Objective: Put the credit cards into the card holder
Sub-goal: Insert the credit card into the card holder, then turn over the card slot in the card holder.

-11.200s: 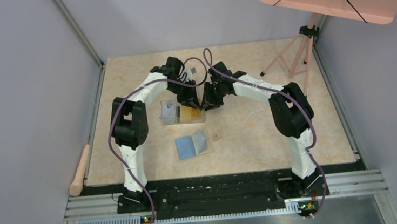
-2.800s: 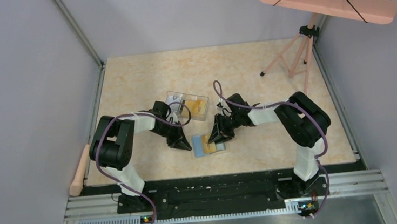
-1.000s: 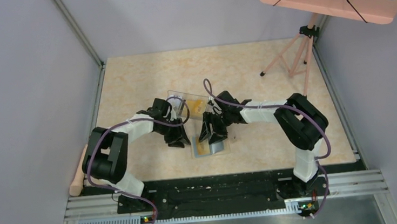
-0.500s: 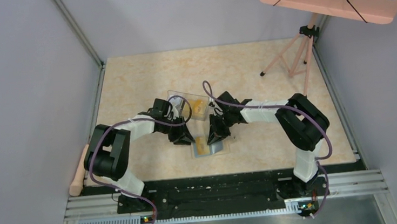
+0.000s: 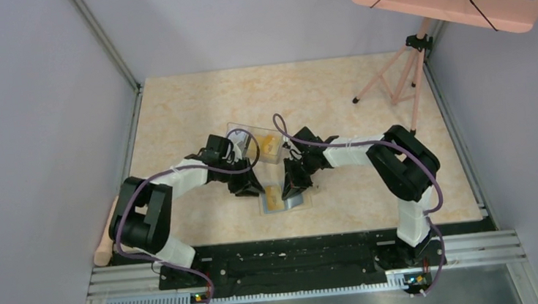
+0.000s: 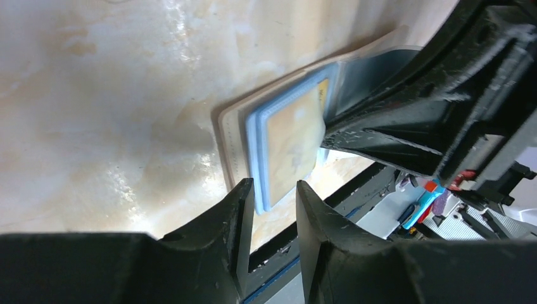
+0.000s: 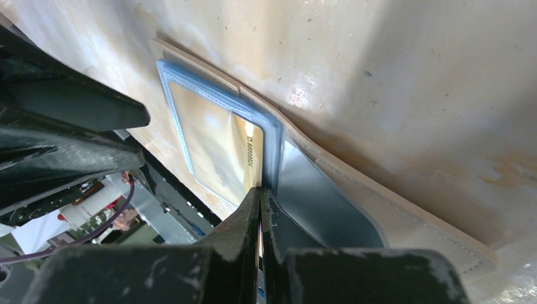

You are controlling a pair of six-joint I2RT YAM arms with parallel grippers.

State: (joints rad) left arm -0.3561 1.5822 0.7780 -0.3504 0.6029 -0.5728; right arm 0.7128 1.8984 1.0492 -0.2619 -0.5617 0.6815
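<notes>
Left gripper [image 6: 273,190]: narrow gap, nothing clamped, tips over the edge of 1 open card holder [image 6: 229,136]. 1 gold credit card [image 7: 215,149] partly tucked into it. Right gripper [image 7: 261,193]: closed tight at that card's exposed end. Behind: 1 clear box [image 5: 244,135], orange card [image 5: 271,147] inside, count unclear.

Right pincer [image 7: 259,193] snapped shut on credit card [image 7: 212,152] edge; left pincer [image 6: 273,190] edged nearer card holder [image 6: 229,130].
</notes>
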